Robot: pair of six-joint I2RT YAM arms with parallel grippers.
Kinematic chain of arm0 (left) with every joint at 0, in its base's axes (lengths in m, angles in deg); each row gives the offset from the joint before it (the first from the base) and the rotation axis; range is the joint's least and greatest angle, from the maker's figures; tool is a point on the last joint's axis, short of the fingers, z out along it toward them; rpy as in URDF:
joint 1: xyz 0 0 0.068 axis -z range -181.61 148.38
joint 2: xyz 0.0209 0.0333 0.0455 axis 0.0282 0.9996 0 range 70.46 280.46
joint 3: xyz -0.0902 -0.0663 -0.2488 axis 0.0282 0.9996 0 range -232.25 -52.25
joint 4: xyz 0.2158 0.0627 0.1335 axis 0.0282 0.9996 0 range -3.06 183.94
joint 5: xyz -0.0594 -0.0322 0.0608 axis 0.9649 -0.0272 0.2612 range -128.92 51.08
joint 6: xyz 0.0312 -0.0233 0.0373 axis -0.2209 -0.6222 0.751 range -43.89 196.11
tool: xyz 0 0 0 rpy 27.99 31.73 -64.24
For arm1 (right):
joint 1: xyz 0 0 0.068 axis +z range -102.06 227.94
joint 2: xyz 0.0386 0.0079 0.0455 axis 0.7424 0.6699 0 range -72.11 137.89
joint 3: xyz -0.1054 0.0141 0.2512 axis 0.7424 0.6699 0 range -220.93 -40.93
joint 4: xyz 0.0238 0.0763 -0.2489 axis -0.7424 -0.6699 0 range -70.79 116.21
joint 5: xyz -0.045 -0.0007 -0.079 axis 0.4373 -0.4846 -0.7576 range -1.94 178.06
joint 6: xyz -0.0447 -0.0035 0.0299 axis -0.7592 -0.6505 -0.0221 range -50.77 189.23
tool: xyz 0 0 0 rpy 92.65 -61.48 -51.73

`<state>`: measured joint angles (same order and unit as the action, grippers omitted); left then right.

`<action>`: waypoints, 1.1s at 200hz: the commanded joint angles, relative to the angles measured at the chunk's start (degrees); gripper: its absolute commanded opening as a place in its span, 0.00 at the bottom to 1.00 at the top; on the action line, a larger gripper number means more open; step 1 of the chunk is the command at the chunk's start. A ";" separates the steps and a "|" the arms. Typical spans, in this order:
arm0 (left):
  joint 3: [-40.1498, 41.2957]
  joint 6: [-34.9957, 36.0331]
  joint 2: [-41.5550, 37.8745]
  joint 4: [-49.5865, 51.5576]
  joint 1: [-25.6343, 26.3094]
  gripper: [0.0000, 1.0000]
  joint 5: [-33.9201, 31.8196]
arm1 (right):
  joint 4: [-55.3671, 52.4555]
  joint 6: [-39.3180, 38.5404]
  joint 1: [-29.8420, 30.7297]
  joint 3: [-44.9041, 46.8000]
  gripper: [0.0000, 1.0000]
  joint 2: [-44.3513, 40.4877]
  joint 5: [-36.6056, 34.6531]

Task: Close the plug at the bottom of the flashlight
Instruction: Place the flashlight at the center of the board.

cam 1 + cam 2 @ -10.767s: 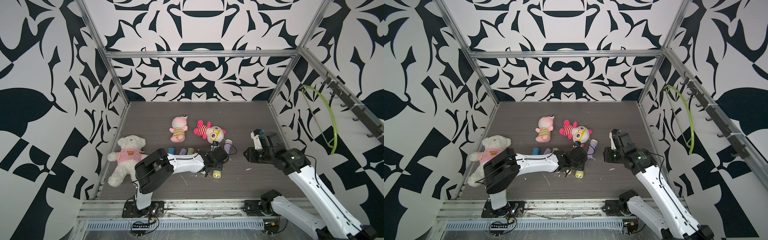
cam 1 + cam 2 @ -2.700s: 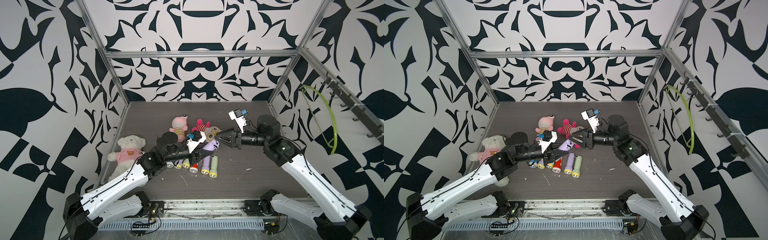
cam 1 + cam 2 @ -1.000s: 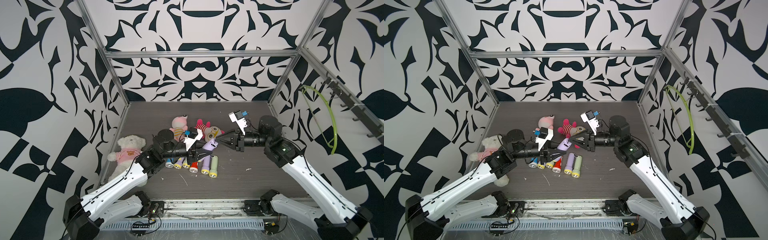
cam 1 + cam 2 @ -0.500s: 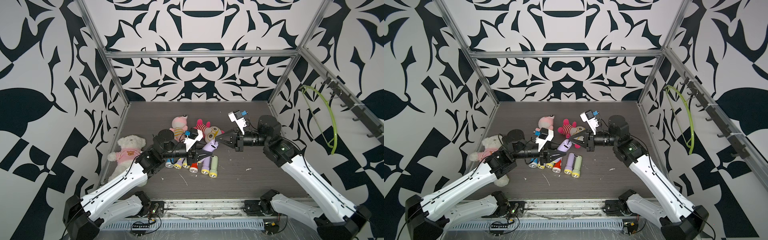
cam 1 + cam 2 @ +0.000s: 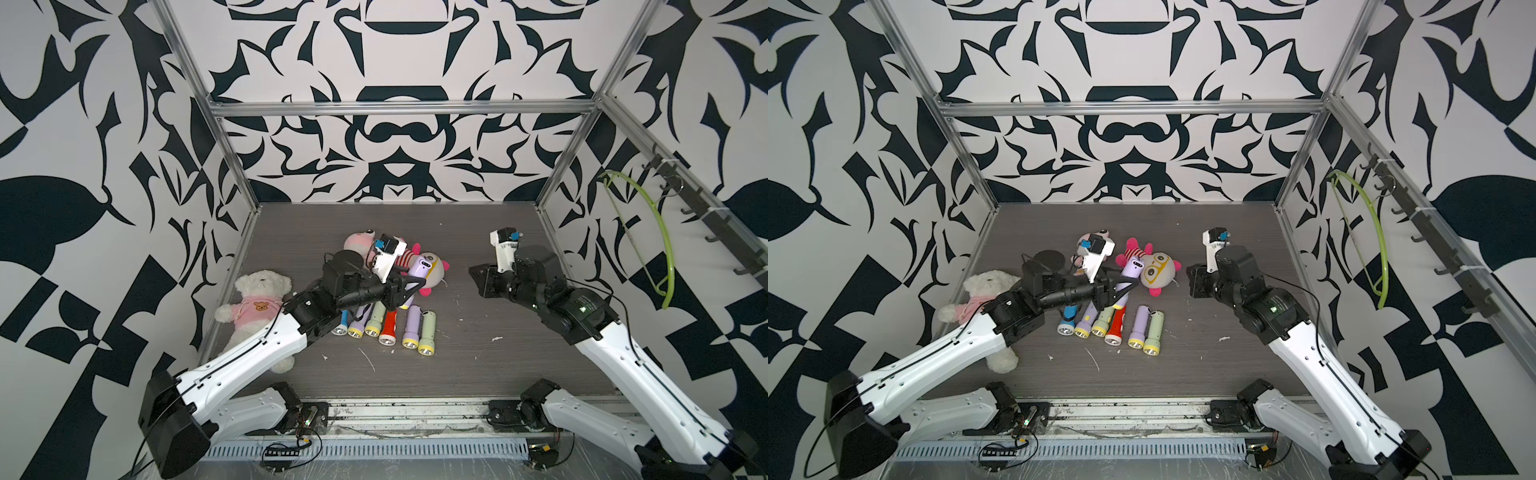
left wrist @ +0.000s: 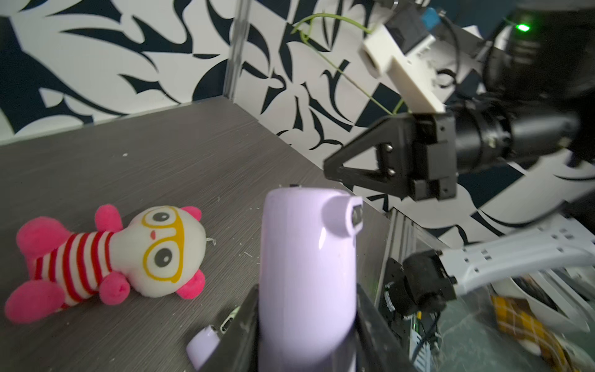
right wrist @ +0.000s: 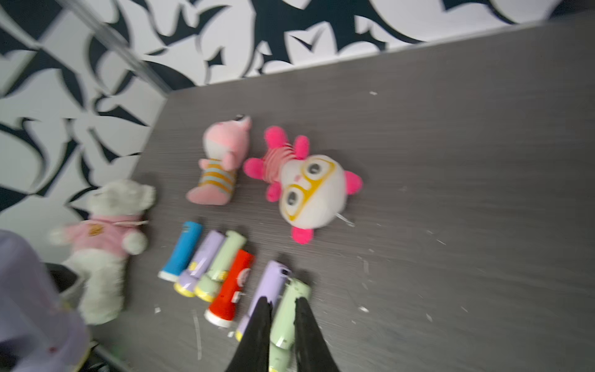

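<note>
left wrist view: left gripper [image 6: 306,312] clamps flashlight [image 6: 306,257], plug [image 6: 343,215] end toward right gripper [image 6: 331,167], whose jaws stand slightly apart, empty. recommend steady hold; press plug squarely.

Holding a glossy lilac flashlight [image 6: 306,273] by its body in the jaws of the left gripper [image 5: 411,286], clear of the surface [image 5: 478,365], tail end tilting upward; showing a rounded lilac plug [image 6: 341,219] jutting sideways there.

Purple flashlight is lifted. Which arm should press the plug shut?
Right. The right gripper is free and faces the plug end of the purple flashlight; the left gripper is busy holding the body.
</note>
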<state>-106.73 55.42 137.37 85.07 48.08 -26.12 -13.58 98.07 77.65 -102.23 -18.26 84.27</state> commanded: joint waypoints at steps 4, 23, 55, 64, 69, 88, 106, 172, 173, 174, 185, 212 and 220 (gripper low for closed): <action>-6.12 -7.09 8.41 4.11 7.30 0.30 -14.13 | -7.86 4.80 0.09 2.12 0.18 -1.21 -13.90; -10.74 -10.37 15.44 6.68 10.99 0.27 -18.80 | -7.78 5.79 0.07 5.17 0.21 -5.01 -15.40; -13.83 -18.98 24.34 6.05 13.39 0.24 -23.04 | -9.79 6.54 0.08 7.52 0.25 -10.68 -18.29; -14.60 -20.67 26.45 6.05 14.20 0.24 -24.45 | -10.35 6.66 0.08 7.93 0.26 -11.49 -18.61; -15.11 -21.22 27.67 6.00 14.64 0.24 -25.07 | -10.64 6.75 0.00 8.25 0.27 -11.73 -18.64; -16.77 -23.93 32.06 5.89 15.62 0.24 -26.66 | -11.31 7.07 0.03 9.05 0.27 -12.52 -18.33; -18.12 -25.43 35.72 4.53 16.35 0.25 -26.04 | -11.19 7.15 0.04 9.77 0.27 -13.44 -17.97; -21.48 -29.15 45.10 5.05 17.75 0.33 -24.89 | -11.89 7.02 0.07 11.15 0.28 -16.47 -18.05; -21.47 -29.19 45.21 5.13 17.78 0.34 -24.91 | -11.89 7.02 0.03 11.13 0.28 -16.48 -18.03; -21.55 -29.26 45.31 5.21 17.79 0.34 -24.96 | -11.89 7.06 0.06 11.16 0.28 -16.49 -18.06; -21.77 -29.80 46.32 6.30 18.12 0.38 -25.91 | -11.89 7.19 0.08 11.33 0.29 -16.67 -18.01; -21.80 -31.49 48.60 6.88 18.51 0.42 -26.23 | -11.98 7.36 0.05 11.39 0.29 -16.22 -17.88; -21.99 -31.80 49.32 6.75 18.68 0.42 -26.22 | -11.98 7.42 0.08 11.46 0.29 -16.06 -17.90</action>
<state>-126.71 25.65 184.47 91.34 66.20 -51.34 -25.69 104.47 77.65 -91.19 -34.90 67.66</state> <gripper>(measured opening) 0.419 0.288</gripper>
